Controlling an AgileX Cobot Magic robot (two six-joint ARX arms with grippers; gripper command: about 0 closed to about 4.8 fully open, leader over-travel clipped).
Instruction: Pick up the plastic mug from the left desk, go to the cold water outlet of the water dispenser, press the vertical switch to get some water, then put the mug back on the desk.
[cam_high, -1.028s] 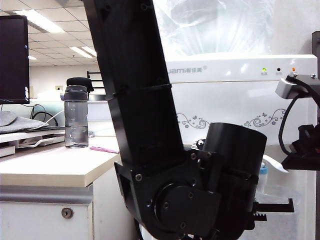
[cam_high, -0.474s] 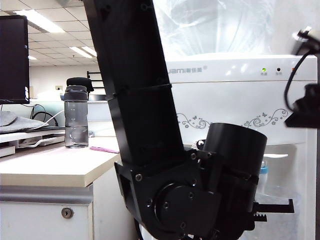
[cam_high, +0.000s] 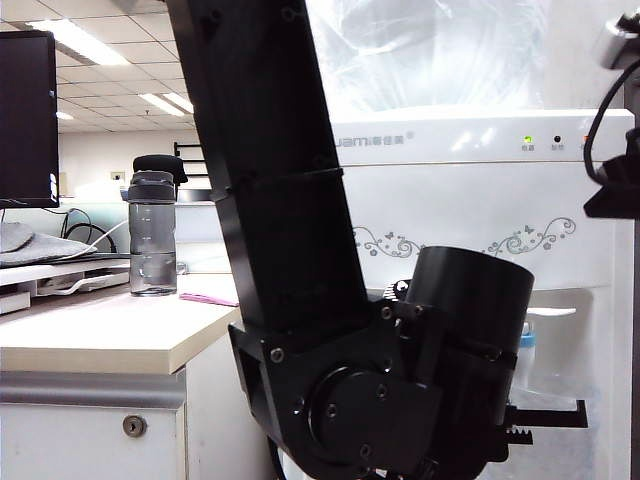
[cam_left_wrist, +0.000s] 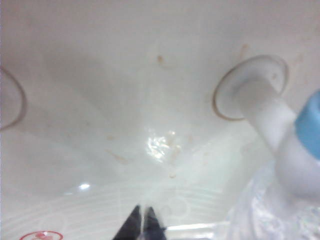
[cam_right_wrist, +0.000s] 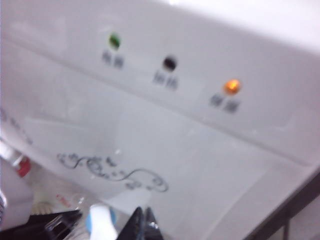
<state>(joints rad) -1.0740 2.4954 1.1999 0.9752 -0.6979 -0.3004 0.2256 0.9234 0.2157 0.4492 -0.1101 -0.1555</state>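
Exterior view – room: an office with ceiling panel lights (cam_high: 150, 100) stood behind; a dark monitor (cam_high: 27, 118) sat at the far left.
Exterior view – bench: the left desk (cam_high: 110, 335) showed a cream top, a grey strip and a keyhole lock (cam_high: 133, 426); a smoky-grey bottle (cam_high: 152, 235) stood upright near its back edge.
Exterior view – arms: the black left arm (cam_high: 300, 250) filled the middle, reaching into the recess of the water dispenser (cam_high: 470, 200); part of the right arm (cam_high: 618, 185) showed at the right edge.
Left wrist view – pincer: the left pincer (cam_left_wrist: 144, 226) was pressed together on a thin clear strip – the handle of the plastic mug (cam_left_wrist: 272, 210), it seemed; the mug sat just under the cold water outlet (cam_left_wrist: 295, 145).
Right wrist view – pincer: the right pincer (cam_right_wrist: 141, 224) was pressed together, empty, facing the dispenser's three indicator lights (cam_right_wrist: 170, 62); the picture was blurred.
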